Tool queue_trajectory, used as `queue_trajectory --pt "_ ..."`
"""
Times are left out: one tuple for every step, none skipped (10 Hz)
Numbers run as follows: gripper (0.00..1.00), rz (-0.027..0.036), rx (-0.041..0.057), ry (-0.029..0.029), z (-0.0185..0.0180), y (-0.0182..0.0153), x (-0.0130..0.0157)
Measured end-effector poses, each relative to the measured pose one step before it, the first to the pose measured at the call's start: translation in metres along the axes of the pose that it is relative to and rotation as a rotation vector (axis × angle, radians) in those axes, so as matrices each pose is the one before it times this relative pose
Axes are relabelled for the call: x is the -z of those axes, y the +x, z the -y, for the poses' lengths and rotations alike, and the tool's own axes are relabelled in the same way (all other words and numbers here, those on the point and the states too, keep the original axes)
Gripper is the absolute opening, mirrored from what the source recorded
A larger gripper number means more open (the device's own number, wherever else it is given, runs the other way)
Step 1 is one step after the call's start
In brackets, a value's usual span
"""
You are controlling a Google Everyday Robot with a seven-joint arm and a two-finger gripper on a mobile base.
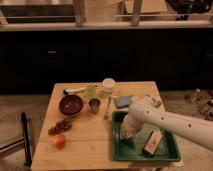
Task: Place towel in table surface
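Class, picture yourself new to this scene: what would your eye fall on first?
The white robot arm reaches in from the right, its gripper down inside the green tray at the table's front right corner, beside a tan-brown block. On the left of the wooden table surface, a dark red bowl and an orange stand out.

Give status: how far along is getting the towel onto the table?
Done: nothing confirmed. In hand: the end effector is down in the left half of the green tray, beside the tan block; whether it holds anything cannot be told. A pale patch behind the arm, at the table's far right corner, might be the towel, unclear. Left: towel lying plainly on the wood, arm withdrawn.
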Motion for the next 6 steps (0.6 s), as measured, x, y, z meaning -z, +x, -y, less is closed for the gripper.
queue_trajectory --pt "0.0 0.00292 0.01058 0.0109 0.00073 -0.00353 0.00468" --pt "0.0 0.00323 0.01216 0.00988 0.0004 -0.0038 0.00517" --pt "0.0 0.00344 0.01552 0.00984 0.00081 -0.00518 0.00616" --pt "0.0 0.00413 0.01832 0.01056 0.00041 -0.00615 0.00628" --pt "0.0 0.00209 0.00969 0.00515 0.00051 -0.00329 0.00277" --pt "0.0 0.00206 0.0204 0.01135 0.00082 -0.00708 0.00679"
